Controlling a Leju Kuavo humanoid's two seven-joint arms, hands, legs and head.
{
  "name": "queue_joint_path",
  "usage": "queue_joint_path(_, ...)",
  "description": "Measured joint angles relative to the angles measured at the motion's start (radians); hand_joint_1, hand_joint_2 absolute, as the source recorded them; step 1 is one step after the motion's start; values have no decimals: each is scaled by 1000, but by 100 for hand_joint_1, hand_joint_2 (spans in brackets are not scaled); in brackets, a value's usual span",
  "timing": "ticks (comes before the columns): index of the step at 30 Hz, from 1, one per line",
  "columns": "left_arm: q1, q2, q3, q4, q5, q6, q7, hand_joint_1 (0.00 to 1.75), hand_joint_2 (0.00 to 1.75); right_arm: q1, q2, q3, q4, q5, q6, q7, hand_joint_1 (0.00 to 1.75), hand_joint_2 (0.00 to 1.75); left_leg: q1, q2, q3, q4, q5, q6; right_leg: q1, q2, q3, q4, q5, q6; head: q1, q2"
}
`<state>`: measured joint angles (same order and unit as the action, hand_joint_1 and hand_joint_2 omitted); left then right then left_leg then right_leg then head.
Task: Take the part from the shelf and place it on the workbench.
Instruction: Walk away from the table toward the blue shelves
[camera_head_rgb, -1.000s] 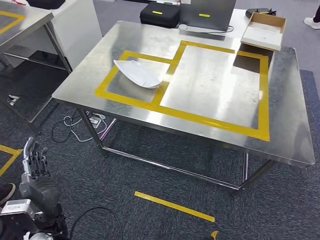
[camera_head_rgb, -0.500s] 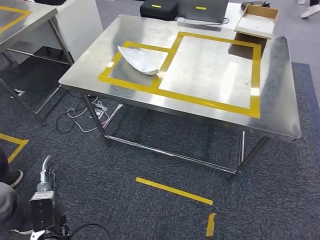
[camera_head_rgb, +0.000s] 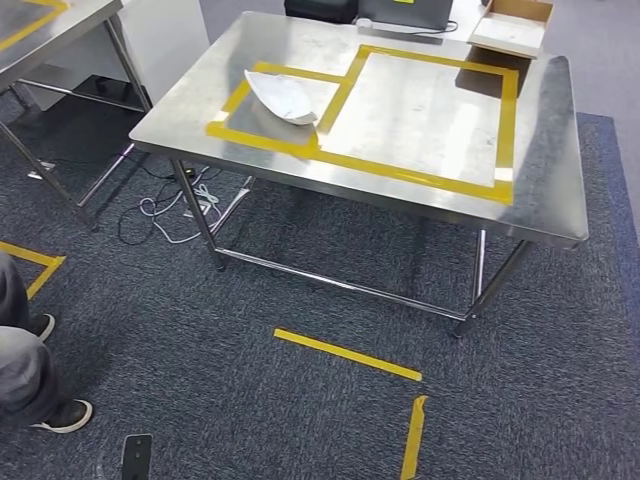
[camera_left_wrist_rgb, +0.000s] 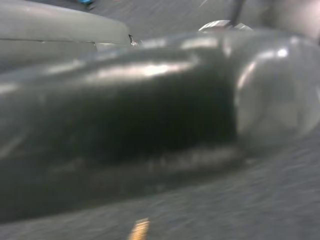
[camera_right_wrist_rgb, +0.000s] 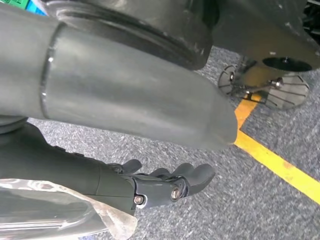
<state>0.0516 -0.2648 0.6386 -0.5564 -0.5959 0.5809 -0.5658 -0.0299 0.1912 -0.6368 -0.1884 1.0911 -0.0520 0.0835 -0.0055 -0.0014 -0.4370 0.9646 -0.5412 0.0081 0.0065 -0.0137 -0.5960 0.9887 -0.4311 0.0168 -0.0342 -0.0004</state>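
Steel workbench (camera_head_rgb: 543, 170) bears white part (camera_head_rgb: 281, 96); right hand (camera_right_wrist_rgb: 166, 185) empty, fingers (camera_right_wrist_rgb: 196, 175) apart; left unclear.

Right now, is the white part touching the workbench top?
Touching. The head view shows the white part lying on the bare metal of the workbench.

Even bright light; glare on workbench (camera_head_rgb: 543, 150); left wrist view blurred.
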Motion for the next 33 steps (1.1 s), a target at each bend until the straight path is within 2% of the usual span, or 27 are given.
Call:
queue_joint_path(1,-7,4,9,44,-4,3,6,0,0,1,-1,0,0,1,1,1,0,0,0,2,-10,-2,7,7,-1,2,-7,4,-4,7,0,0)
queue_joint_path(2,-14,8,18,80,-6,4,9,0,0,3,-1,0,0,3,2,3,0,0,1,4,-20,-4,15,16,-2,4,-18,19,-25,12,2,0)
queue_joint_path(3,-20,12,24,110,-8,6,11,0,0,5,-2,0,0,3,3,4,0,0,2,5,-33,-5,27,27,-2,6,-32,50,-65,16,5,0)
queue_joint_path(5,-31,20,34,155,-9,7,12,0,0,7,-3,0,0,4,4,5,0,0,-2,7,-60,-4,48,39,-4,9,-65,165,-166,20,9,0)
queue_joint_path(6,-36,24,38,173,-9,7,12,0,0,7,-4,0,0,4,4,5,0,0,-5,8,-75,-3,60,41,-4,10,-76,229,-198,20,9,0)
queue_joint_path(7,-40,26,41,188,-9,7,12,0,0,7,-4,0,0,4,4,5,0,0,-8,9,-91,-1,71,42,-4,10,-78,275,-204,20,9,0)
queue_joint_path(8,-43,28,43,201,-10,7,14,0,0,7,-5,0,0,4,4,5,0,0,-10,9,-108,3,82,42,-4,10,-66,293,-186,19,9,0)
queue_joint_path(9,-46,30,45,214,-14,7,22,0,0,7,-6,0,0,5,4,5,0,0,-11,10,-125,7,92,41,-4,10,-37,278,-153,17,9,0)
queue_joint_path(10,-49,32,46,225,-22,6,48,0,0,7,-6,0,0,5,6,4,0,0,-11,10,-141,14,101,40,-3,10,7,231,-121,14,9,0)
queue_joint_path(11,-52,34,46,237,-37,2,93,0,0,6,-7,0,0,6,8,3,0,0,-12,10,-155,21,108,38,-2,10,62,160,-108,11,9,0)
queue_joint_path(12,-55,35,46,249,-56,-6,156,0,0,4,-7,0,0,8,11,1,0,0,-13,11,-166,28,115,35,-1,10,120,79,-112,8,9,0)
queue_joint_path(13,-56,36,45,262,-76,-16,226,0,0,1,-8,1,0,10,14,-2,0,0,-14,12,-175,34,123,31,0,11,159,14,-126,4,8,0)
queue_joint_path(14,-57,37,44,274,-95,-28,289,0,0,0,-8,1,0,12,17,-5,0,0,-15,13,-180,37,132,27,2,11,181,-28,-141,0,8,0)
queue_joint_path(16,-52,38,42,293,-121,-49,368,0,0,2,-8,2,0,14,21,-11,0,0,-14,13,-188,38,145,17,1,11,175,-49,-139,-11,9,0)
queue_joint_path(17,-49,38,40,299,-131,-58,386,0,0,4,-8,3,1,17,23,-14,0,0,-14,11,-193,43,135,10,-2,9,169,-50,-131,-18,9,0)
queue_joint_path(18,-45,37,38,303,-139,-65,392,0,0,5,-8,4,1,21,26,-14,0,0,-12,8,-200,64,107,3,-5,7,161,-52,-123,-25,8,0)
queue_joint_path(19,-43,37,36,306,-146,-70,393,0,0,6,-8,5,1,26,30,-14,0,0,-8,6,-212,104,63,-5,-7,5,153,-52,-114,-30,6,0)
queue_joint_path(21,-41,38,31,310,-156,-75,387,0,0,7,-8,8,1,33,38,-11,0,0,1,5,-237,228,-25,-18,-7,3,136,-50,-99,-34,2,0)
queue_joint_path(22,-41,39,30,311,-157,-74,378,0,0,7,-8,9,1,36,41,-12,0,0,5,5,-244,283,-42,-23,-7,2,126,-48,-93,-32,3,0)
queue_joint_path(23,-41,40,29,311,-158,-72,366,0,0,8,-8,10,1,39,42,-15,0,0,9,5,-239,310,-38,-26,-8,1,119,-45,-86,-30,3,0)
queue_joint_path(24,-41,42,29,311,-159,-70,355,0,0,7,-8,11,1,42,43,-21,0,0,12,5,-218,300,-18,-28,-9,1,111,-40,-81,-28,2,0)
queue_joint_path(25,-42,44,29,312,-163,-68,345,0,0,6,-8,13,1,48,44,-27,0,0,15,5,-180,249,10,-29,-10,2,105,-35,-77,-25,2,0)
queue_joint_path(27,-47,48,28,312,-171,-67,335,0,0,2,-8,21,1,61,46,-31,0,0,15,4,-93,105,40,-25,-10,3,91,-27,-70,-17,2,0)
queue_joint_path(28,-50,49,28,312,-172,-66,331,0,0,-2,-8,25,1,68,48,-28,0,0,14,3,-64,51,42,-22,-10,3,84,-24,-66,-11,2,0)
queue_joint_path(29,-53,50,28,312,-171,-65,325,0,0,-6,-8,29,1,72,49,-24,0,0,11,2,-52,24,39,-19,-10,3,79,-23,-61,-5,2,0)
queue_joint_path(31,-58,51,29,314,-169,-66,322,0,0,-20,-8,33,1,71,52,-11,0,0,9,3,-53,12,38,-11,-10,3,72,-22,-54,8,2,0)
queue_joint_path(33,-63,53,28,318,-187,-78,347,0,0,-39,-9,33,1,55,60,7,0,0,12,7,-58,5,44,4,-12,6,53,3,-76,17,4,0)
